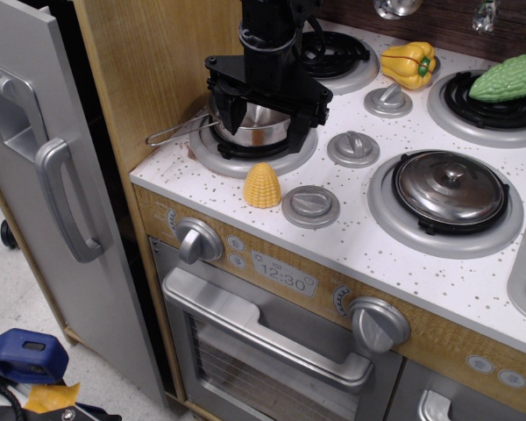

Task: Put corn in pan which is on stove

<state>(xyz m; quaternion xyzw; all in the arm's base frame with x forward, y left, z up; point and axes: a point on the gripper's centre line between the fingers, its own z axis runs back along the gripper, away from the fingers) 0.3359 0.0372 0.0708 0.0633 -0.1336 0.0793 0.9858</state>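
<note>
The yellow ribbed corn [262, 185] stands upright on the white speckled stove top [368, 254], near the front edge, just in front of the front-left burner. The shiny steel pan [261, 125] sits on that burner, its wire loop handle [177, 132] pointing left. My black gripper [263, 103] hangs directly over the pan, low at its rim, hiding much of it. Its jaws are spread wide and hold nothing. The corn lies a short way in front of the gripper, apart from it.
A grey domed lid [449, 189] covers the front-right burner. A yellow bell pepper [408, 63] and a green bumpy vegetable [511, 77] lie at the back. Silver knobs [310, 206] sit between burners. A wooden wall [149, 70] stands close on the pan's left.
</note>
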